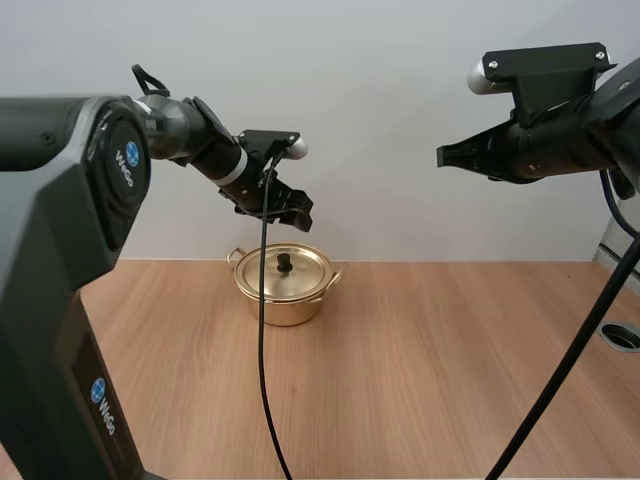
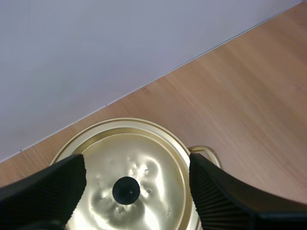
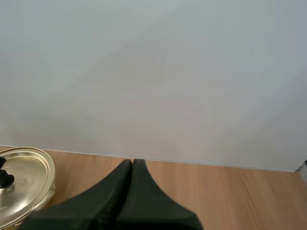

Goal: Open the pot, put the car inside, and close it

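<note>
The gold pot (image 1: 284, 292) sits at the back of the counter (image 1: 430, 370), lid (image 1: 285, 266) on; the left tool (image 1: 297, 218) hangs above it, fingers spread wide either side of the black knob (image 2: 126, 190); the right tool (image 1: 445, 156) is raised well apart, fingers pressed together on nothing.

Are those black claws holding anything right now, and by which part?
Nothing is held. The left gripper hangs open above the golden lid of the metal pot; the right gripper is shut, empty.
</note>
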